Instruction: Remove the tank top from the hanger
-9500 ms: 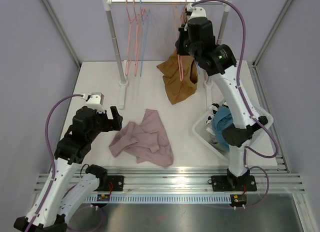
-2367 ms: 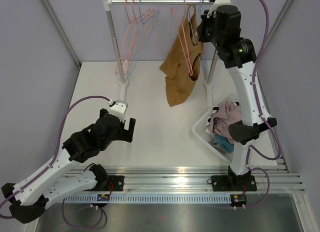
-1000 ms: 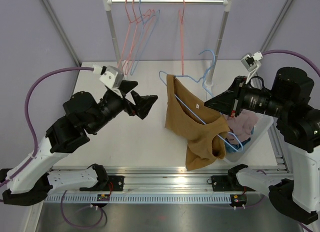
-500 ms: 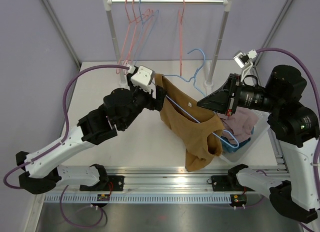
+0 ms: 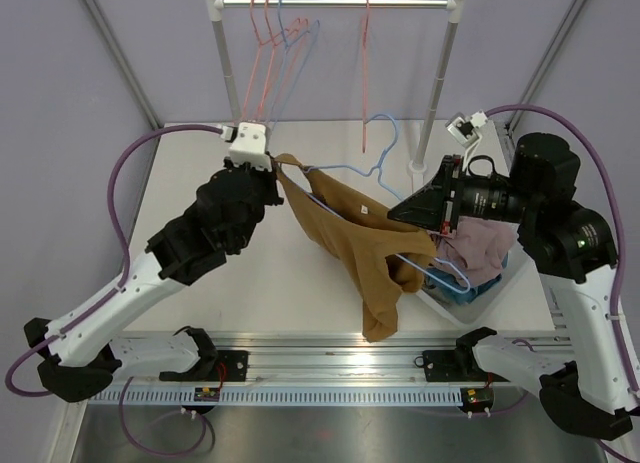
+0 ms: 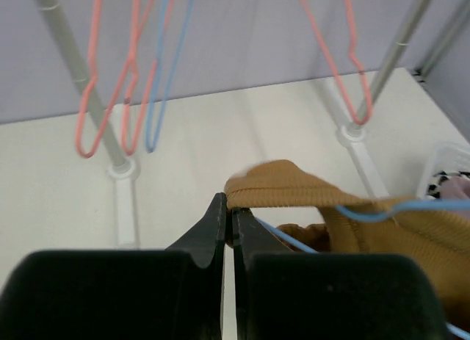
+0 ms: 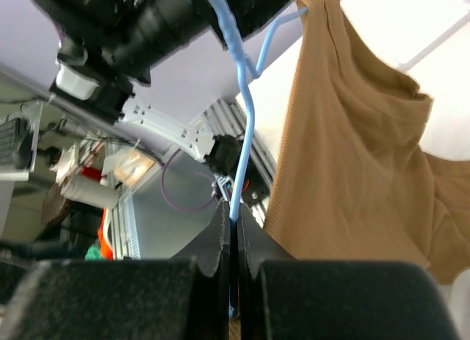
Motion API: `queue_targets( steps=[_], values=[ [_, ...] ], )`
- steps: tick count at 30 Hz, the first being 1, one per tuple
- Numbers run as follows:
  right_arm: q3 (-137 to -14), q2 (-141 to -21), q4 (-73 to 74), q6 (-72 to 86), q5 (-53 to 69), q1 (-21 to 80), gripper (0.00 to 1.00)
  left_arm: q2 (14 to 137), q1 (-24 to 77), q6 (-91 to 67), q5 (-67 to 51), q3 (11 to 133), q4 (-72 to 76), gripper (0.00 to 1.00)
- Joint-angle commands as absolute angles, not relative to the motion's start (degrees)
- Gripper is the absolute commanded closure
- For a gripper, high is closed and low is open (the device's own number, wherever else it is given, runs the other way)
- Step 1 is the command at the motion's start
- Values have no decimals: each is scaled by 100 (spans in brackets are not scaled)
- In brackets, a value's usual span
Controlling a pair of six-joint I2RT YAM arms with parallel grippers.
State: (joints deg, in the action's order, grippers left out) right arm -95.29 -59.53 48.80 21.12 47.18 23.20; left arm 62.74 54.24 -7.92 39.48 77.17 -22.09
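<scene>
A brown tank top (image 5: 350, 245) hangs stretched in the air on a light blue wire hanger (image 5: 381, 148), above the white table. My left gripper (image 5: 279, 169) is shut on the top's shoulder strap at the upper left end. In the left wrist view the jaws (image 6: 228, 211) pinch the ribbed strap of the tank top (image 6: 294, 191), and the hanger's blue wire (image 6: 400, 207) runs beside it. My right gripper (image 5: 394, 214) is shut on the hanger's wire near the garment's right side. Its wrist view shows the hanger (image 7: 239, 98) rising from the shut gripper (image 7: 233, 224), with the tank top (image 7: 345, 149) draped to the right.
A clothes rack (image 5: 335, 1) at the back carries pink hangers (image 5: 262, 53), a blue one (image 5: 300, 53) and a lone pink one (image 5: 365, 63). Its right post (image 5: 437, 83) stands just behind the held hanger. A white basket (image 5: 482, 299) with pink and blue clothes sits under my right arm.
My left gripper has shut on the tank top's strap after moving up and toward the middle. The right gripper holds the hanger and has moved toward the front of the table.
</scene>
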Motion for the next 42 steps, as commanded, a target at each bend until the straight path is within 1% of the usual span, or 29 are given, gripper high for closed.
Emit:
queue_targets(
  steps=[1,4,6,10,13,14,16,17,18,20,21,22,23,24,25,26,27,28,29,31,32,34,35,36,37,38,39,40,42],
  values=[
    [-8994,-5889,4247,1793,5717,2311,100,5757,4985,-1545,4859,7708,-2538,100],
    [-8414,-5784,3263,2029,6457,2303,100,5695,4510,-1915,4817,7787,-3154,100],
    [-8236,-5722,2719,2250,6521,2311,100,5687,4203,-2161,4694,7813,-3574,100],
    [-7998,-5651,2294,2276,6601,2311,100,5616,3675,-2443,4088,7770,-3920,100],
    [-7771,-5573,2023,2320,6373,2303,100,5450,3419,-2487,3255,7621,-3946,100],
    [-7648,-5537,1839,2407,6381,2303,100,5371,3384,-2540,3139,7594,-3964,100],
    [-7167,-5397,865,2635,6582,2303,100,5309,3270,-2575,2954,7497,-4043,100],
    [-6989,-5344,435,2941,6705,2311,100,5282,3209,-2566,2675,7471,-4060,100],
    [-6822,-5309,-474,3101,6776,2320,100,5247,3121,-2540,2533,7436,-4078,100],
    [-6522,-5335,-1261,3391,6514,2355,100,5195,3076,-2331,1857,7392,-3982,100],
    [-6443,-5361,-1605,3549,6356,2390,100,5099,3076,-2225,1524,7339,-3877,100],
    [-6251,-5422,-2035,3699,5937,2478,100,5028,3076,-2111,1120,7147,-3763,100],
    [-6136,-5458,-2927,4022,5637,2583,100,4923,3085,-1944,342,7032,-3475,100],
    [-5996,-5589,-3344,4086,5347,2871,100,4757,3085,-1899,21,6875,-3332,100],
    [-5959,-5677,-3714,4000,4735,3057,100,4694,3085,-1855,-739,6682,-3261,100],
    [-5968,-5791,-4222,3886,4450,3224,100,4632,3085,-1794,-965,6610,-3217,100],
    [-6011,-5914,-4428,3789,4247,3574,100,4606,3094,-1767,-1115,6548,-3226,100],
    [-6229,-6254,-4830,3605,4080,3664,100,4553,3094,-1697,-1255,6504,-3365,100],
    [-6345,-6441,-4834,3569,4017,3761,100,4527,3085,-1661,-1239,6487,-3445,100],
    [-6408,-6933,-5919,3577,3651,3910,100,4439,3094,-1547,-1309,6434,-3568,100],
    [-6338,-7074,-6872,3560,3447,3920,100,4404,3085,-1442,-1379,6399,-3681,100],
    [-6144,-7338,-7547,3368,2974,3929,100,4325,3085,-1424,-1127,6337,-3770,100],
    [-6048,-7261,-7437,3166,2779,3929,100,4229,3085,-1433,-951,6302,-3884,100],
    [-5908,-6903,-7061,2947,2560,3937,100,4210,3085,-1433,-784,6267,-3972,100],
    [-5854,-6665,-6570,2353,2018,3955,100,4201,3085,-1433,-434,6258,-4060,100],
    [-5784,-6427,-5634,2016,1708,3981,100,4192,3085,-1424,-335,6232,-4208,100],
    [-5540,-6042,-5416,1717,1140,3981,100,4184,3085,-1406,-282,6136,-4236,100],
    [-5328,-5873,-5405,1314,829,3990,100,4149,3085,-1398,-273,6056,-4236,100],
    [-4828,-5391,-5459,1056,40,3990,100,4035,3085,-1467,-220,5776,-4131,100]
  ],
)
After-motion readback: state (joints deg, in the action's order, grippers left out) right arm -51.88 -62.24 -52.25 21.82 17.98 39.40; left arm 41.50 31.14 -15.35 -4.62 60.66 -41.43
